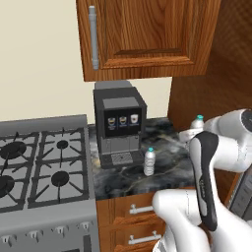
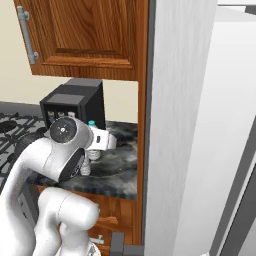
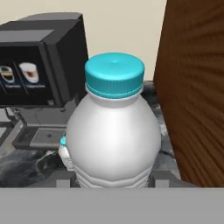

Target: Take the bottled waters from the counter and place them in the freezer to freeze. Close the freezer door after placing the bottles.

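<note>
Teal-capped bottle (image 3: 114,131) — between pincer (image 3: 113,180) tips

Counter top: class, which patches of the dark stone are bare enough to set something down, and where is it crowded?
Bare stone on the counter lies right of the standing bottle, toward the arm, and along the front edge below the coffee machine. It is crowded at the back left, where the coffee machine stands.
</note>
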Available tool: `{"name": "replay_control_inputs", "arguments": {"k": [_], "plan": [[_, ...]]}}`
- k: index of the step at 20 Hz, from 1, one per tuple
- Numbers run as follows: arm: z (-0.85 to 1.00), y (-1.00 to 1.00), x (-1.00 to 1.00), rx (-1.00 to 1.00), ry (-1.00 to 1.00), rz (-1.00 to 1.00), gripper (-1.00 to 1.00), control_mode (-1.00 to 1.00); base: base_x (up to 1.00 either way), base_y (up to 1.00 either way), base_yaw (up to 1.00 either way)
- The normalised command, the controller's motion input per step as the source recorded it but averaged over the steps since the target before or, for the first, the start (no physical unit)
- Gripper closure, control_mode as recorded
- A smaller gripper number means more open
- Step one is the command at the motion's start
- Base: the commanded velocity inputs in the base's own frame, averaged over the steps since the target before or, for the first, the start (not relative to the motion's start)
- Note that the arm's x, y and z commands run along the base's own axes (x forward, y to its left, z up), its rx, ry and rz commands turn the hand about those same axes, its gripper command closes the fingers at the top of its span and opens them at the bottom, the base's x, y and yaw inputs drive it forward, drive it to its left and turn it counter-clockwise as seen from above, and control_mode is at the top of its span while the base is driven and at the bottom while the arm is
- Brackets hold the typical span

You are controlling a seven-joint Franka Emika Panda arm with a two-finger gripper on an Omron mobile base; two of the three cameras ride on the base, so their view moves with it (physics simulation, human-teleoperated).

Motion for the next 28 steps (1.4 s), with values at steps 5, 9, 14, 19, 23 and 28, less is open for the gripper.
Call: {"name": "replay_control_inputs", "arguments": {"k": [5,9,14,19,23,28], "plan": [[0.13,0.25,-0.84,-0.01,-0.02,-0.02,1.0,-1.0,0.0,0.0,0.0],[0.0,0.41,-0.54,-0.1,-0.07,0.0,1.0,-1.0,0.0,0.0,0.0],[0.0,0.19,-0.21,-0.08,-0.1,0.0,1.0,-1.0,0.0,0.0,0.0],[-0.04,0.0,-0.09,0.0,-0.02,0.0,1.0,-1.0,0.0,0.0,0.0],[-0.03,0.0,0.0,0.0,0.0,0.0,1.0,-1.0,0.0,0.0,0.0],[0.0,0.0,0.0,0.0,0.0,0.0,1.0,-1.0,0.0,0.0,0.0]]}}
